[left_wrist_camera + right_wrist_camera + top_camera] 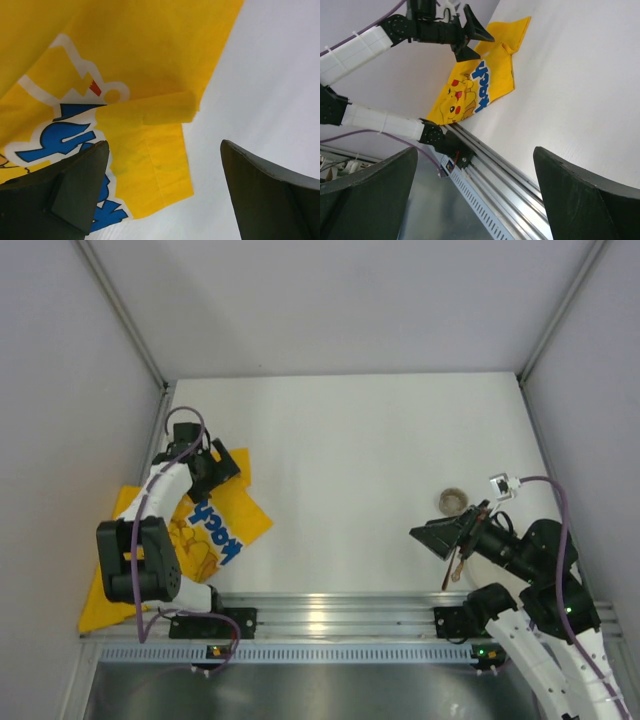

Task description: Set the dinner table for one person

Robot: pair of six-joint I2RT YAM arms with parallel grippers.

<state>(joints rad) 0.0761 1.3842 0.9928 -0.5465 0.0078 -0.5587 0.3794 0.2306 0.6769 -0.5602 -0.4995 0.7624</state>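
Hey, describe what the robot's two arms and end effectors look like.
The left arm and right arm have white links, black joints and a purple cable each. The left end effector and right end effector have broad, dark, wedge-shaped fingers.

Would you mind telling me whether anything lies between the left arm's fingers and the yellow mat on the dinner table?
Nothing visible does. The left fingers stand open over the folded edge of the yellow mat, with bare dinner table beside it.
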